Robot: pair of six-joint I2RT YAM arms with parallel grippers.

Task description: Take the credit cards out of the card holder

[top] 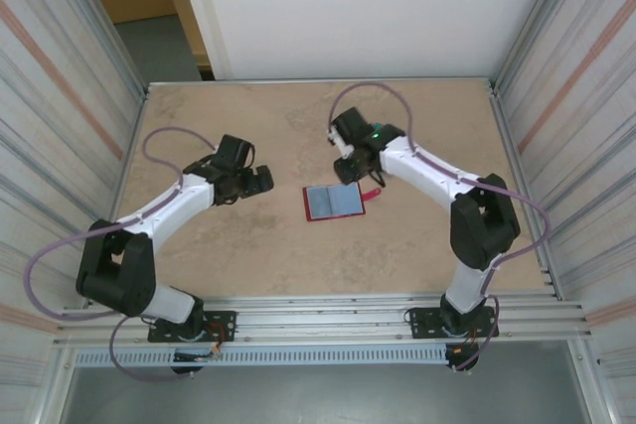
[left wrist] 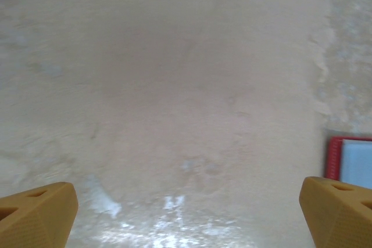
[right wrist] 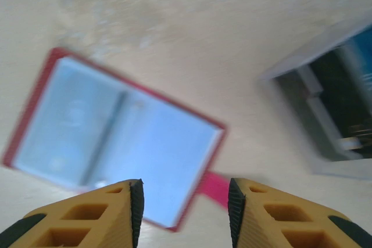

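Note:
The card holder lies open and flat mid-table, red-edged with pale blue-grey inner pockets, its red strap sticking out to the right. My right gripper hovers just behind it. In the right wrist view that gripper is open, nothing between its fingers, above the card holder's near corner and strap. My left gripper stands open to the left of the holder. In the left wrist view the left gripper is over bare table, with the card holder's corner at the right edge. The credit cards are hidden.
The beige tabletop is walled in by ribbed metal panels on both sides and a rail along the near edge. A blurred grey-framed dark shape shows at the right of the right wrist view.

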